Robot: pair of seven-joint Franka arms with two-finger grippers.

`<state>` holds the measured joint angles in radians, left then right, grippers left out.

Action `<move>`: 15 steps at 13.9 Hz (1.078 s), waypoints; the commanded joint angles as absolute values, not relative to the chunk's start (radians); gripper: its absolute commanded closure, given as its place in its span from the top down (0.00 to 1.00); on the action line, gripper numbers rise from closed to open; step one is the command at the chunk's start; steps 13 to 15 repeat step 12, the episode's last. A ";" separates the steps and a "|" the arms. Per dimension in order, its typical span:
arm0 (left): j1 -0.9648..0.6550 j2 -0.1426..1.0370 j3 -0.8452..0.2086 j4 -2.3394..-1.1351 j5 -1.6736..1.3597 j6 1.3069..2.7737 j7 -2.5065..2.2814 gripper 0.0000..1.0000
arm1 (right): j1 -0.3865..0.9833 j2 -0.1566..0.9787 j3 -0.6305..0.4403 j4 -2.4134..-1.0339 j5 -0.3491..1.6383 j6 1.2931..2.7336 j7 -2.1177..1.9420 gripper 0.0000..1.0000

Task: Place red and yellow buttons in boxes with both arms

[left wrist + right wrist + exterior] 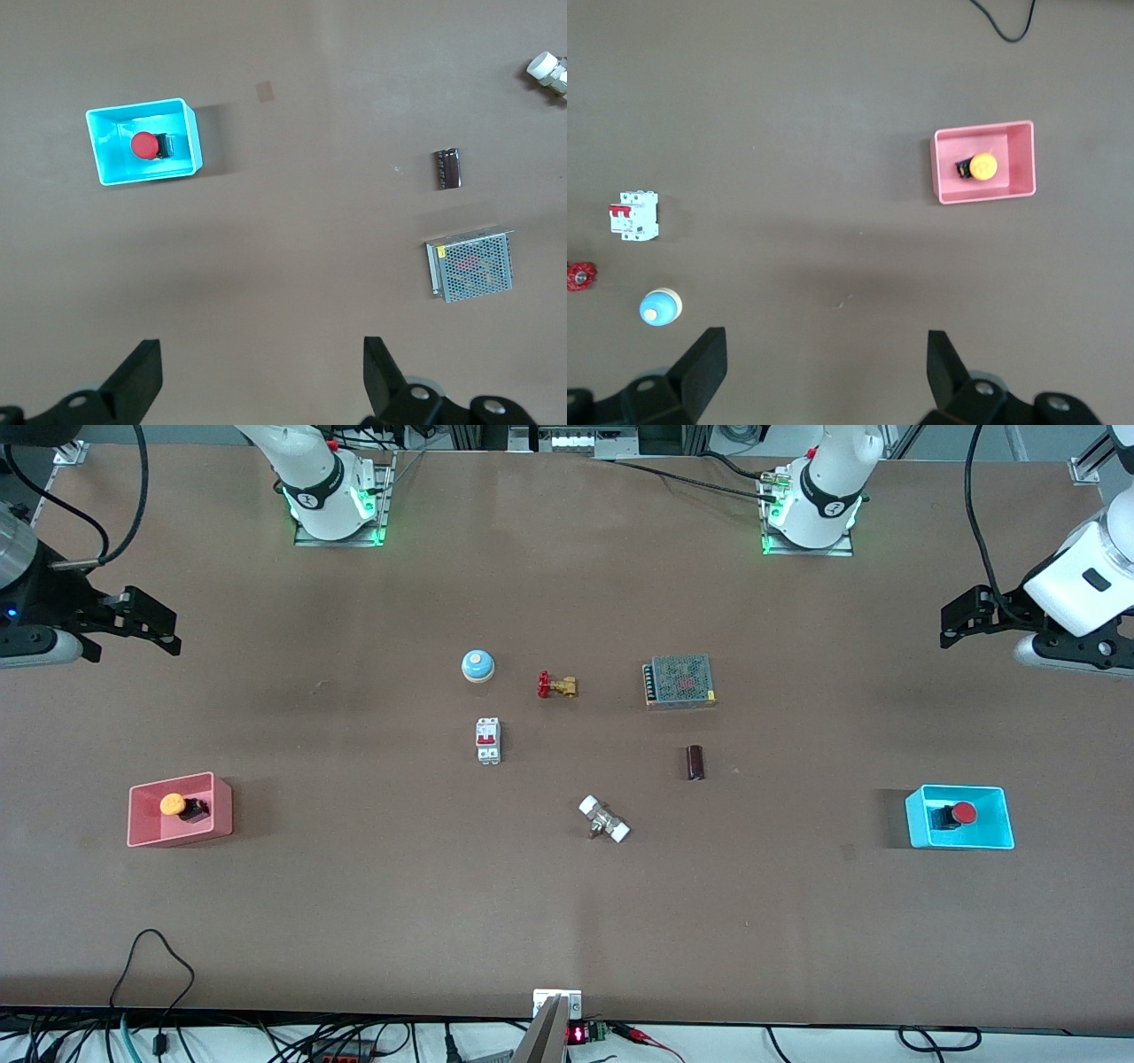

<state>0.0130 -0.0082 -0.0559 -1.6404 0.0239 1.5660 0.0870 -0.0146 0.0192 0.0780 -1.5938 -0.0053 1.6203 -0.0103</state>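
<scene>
From the front view, you are looking at a job that appears finished: the yellow button point(172, 804) is lying in the pink box point(180, 810) toward the right arm's end of the table point(567, 921), and the red button point(963, 812) is lying in the cyan box point(959, 817) toward the left arm's end. Nothing seems left to place. The left hand point(946, 625) is hanging in the air over bare table at its own end, well apart from the cyan box, fingers spread wide and carrying nothing. The right hand point(174, 631) is doing likewise at its end, wide and empty, well apart from the pink box.

In the left wrist view, you are seeing the red button point(144, 145) resting on its side inside the cyan box point(143, 141), with the left hand point(262, 367) gaping wide, well clear of it.

In the right wrist view, the yellow button point(982, 166) is sitting in the pink box point(983, 162), the right hand point(827, 363) is spread wide and holding nothing, well apart from it.
</scene>
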 commanded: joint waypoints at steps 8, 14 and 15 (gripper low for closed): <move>0.011 -0.023 -0.055 -1.637 0.015 1.537 0.086 1.00 | 0.003 0.035 0.063 -1.578 -0.012 1.603 0.057 1.00; 0.011 -0.023 -0.057 -1.637 0.015 1.537 0.086 1.00 | 0.003 0.038 0.063 -1.578 -0.011 1.597 0.063 1.00; 0.011 -0.023 -0.057 -1.637 0.015 1.537 0.086 1.00 | 0.003 0.038 0.063 -1.578 -0.011 1.597 0.063 1.00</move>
